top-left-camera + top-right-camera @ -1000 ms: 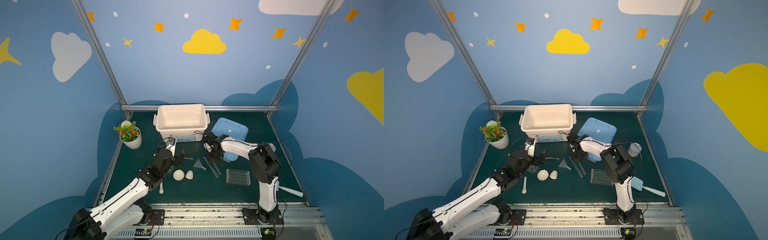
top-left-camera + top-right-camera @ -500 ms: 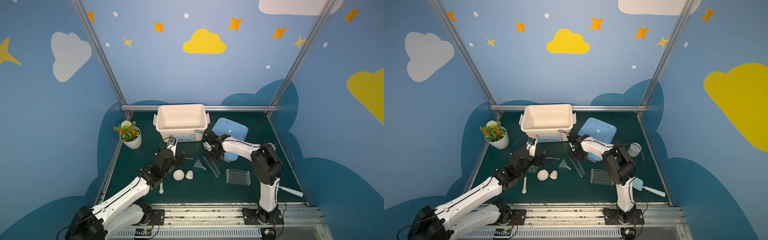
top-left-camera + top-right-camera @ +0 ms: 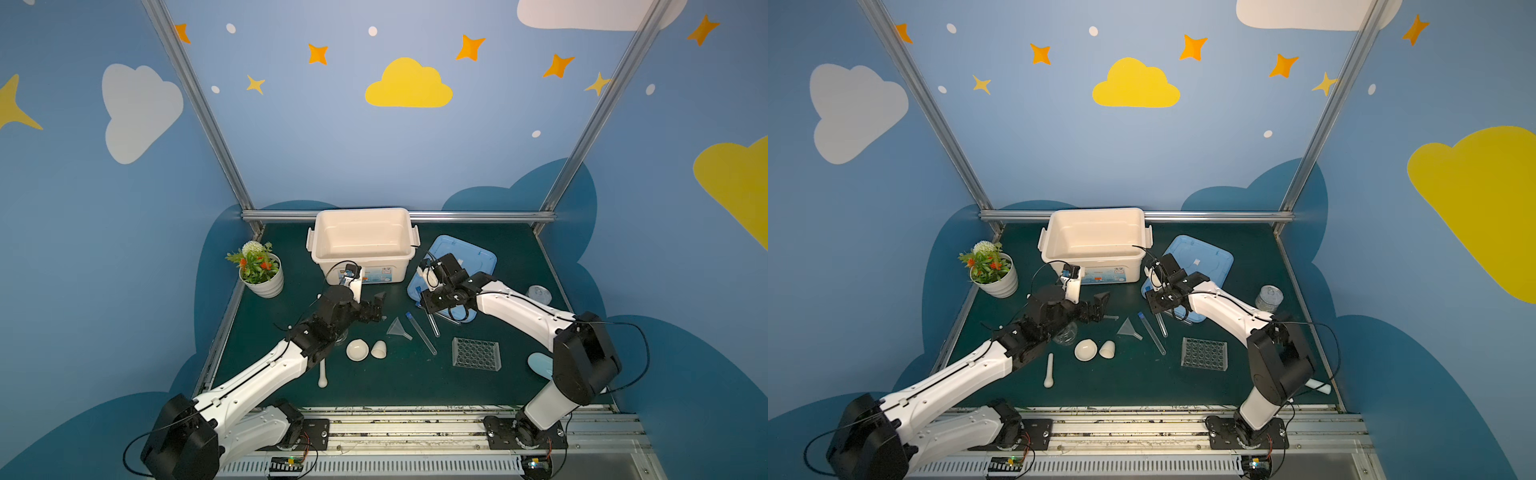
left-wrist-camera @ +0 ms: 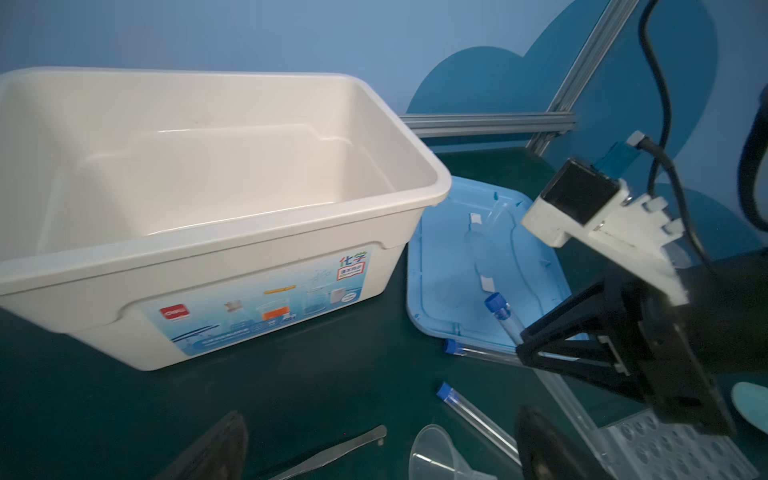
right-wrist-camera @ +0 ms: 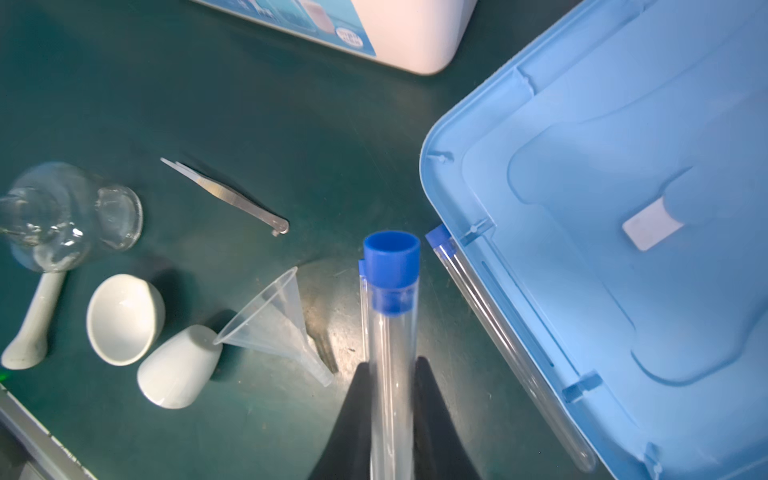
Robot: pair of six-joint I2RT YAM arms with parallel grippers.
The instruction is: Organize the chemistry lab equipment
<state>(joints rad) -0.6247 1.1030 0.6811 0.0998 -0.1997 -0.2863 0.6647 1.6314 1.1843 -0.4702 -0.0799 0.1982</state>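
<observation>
My right gripper [image 5: 392, 365] is shut on a clear blue-capped test tube [image 5: 392, 332], held above the mat by the blue lid's near corner [image 3: 424, 305]. A second test tube [image 3: 422, 334] lies under it and a third [image 5: 511, 345] rests along the lid's edge. Open and empty, my left gripper [image 3: 376, 308] hangs over the metal tweezers [image 4: 332, 453], beside the clear funnel [image 3: 397, 328]. The white bowl [image 3: 357, 350], cup [image 3: 379, 349] and pestle [image 3: 322, 374] lie near the front. The holed rack [image 3: 476, 353] is to their right. My left arm partly covers the glass flask [image 5: 54, 216].
An empty white bin [image 3: 363, 214] stands at the back, its blue lid [image 3: 469, 257] flat on the mat to its right. A potted plant [image 3: 259, 268] is at the left edge. A small round container [image 3: 539, 294] and a pale blue scoop [image 3: 540, 363] sit at the right.
My left gripper has edged to the right, toward the funnel. The right arm's elbow has swung out to the front right while its gripper stays by the lid with the tube.
</observation>
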